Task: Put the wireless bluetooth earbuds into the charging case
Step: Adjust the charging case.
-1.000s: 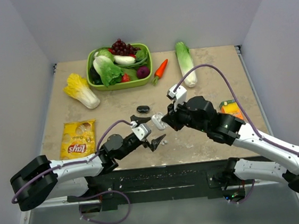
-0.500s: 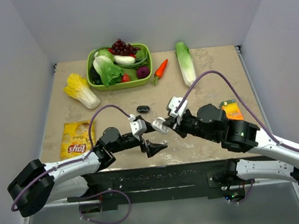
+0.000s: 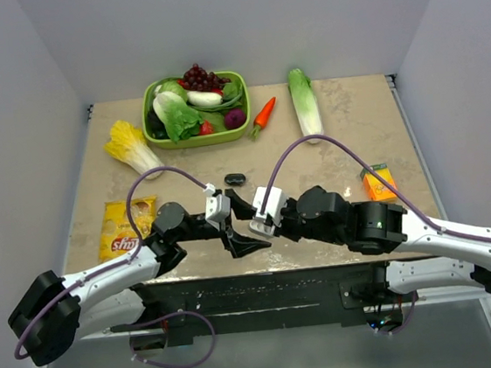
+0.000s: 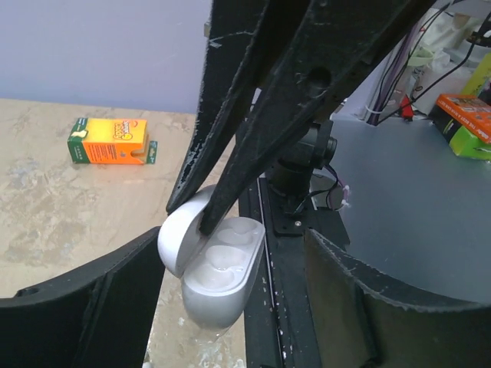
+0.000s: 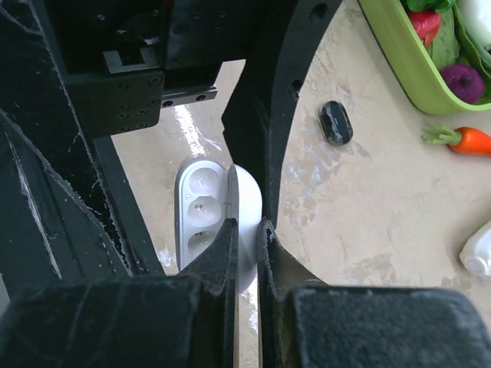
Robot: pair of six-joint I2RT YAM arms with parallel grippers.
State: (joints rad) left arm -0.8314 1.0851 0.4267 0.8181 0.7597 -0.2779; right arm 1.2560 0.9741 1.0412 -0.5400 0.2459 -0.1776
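Observation:
The charging case [image 5: 201, 211] is open and shows empty wells; in the left wrist view [image 4: 222, 272] it hangs just above the table's near edge. My right gripper [image 5: 247, 224] is shut on the case's raised lid [image 5: 247, 192], one finger on each side. My left gripper [image 4: 234, 280] is wide open, with one finger on either side of the case and not touching it. In the top view the left gripper [image 3: 238, 227] and right gripper [image 3: 250, 227] meet at the front centre, and the case is partly hidden there. The earbuds are not in view.
A small black oval object [image 3: 234, 179] lies just behind the grippers. A green basket [image 3: 199, 140] of vegetables, a carrot [image 3: 264, 113] and two cabbages [image 3: 304, 100] [image 3: 134, 147] are at the back. A chips bag [image 3: 126, 230] lies left and an orange box [image 3: 377, 181] right.
My right gripper has carried the case toward the near edge. My left gripper has shifted toward the near edge and now straddles the case.

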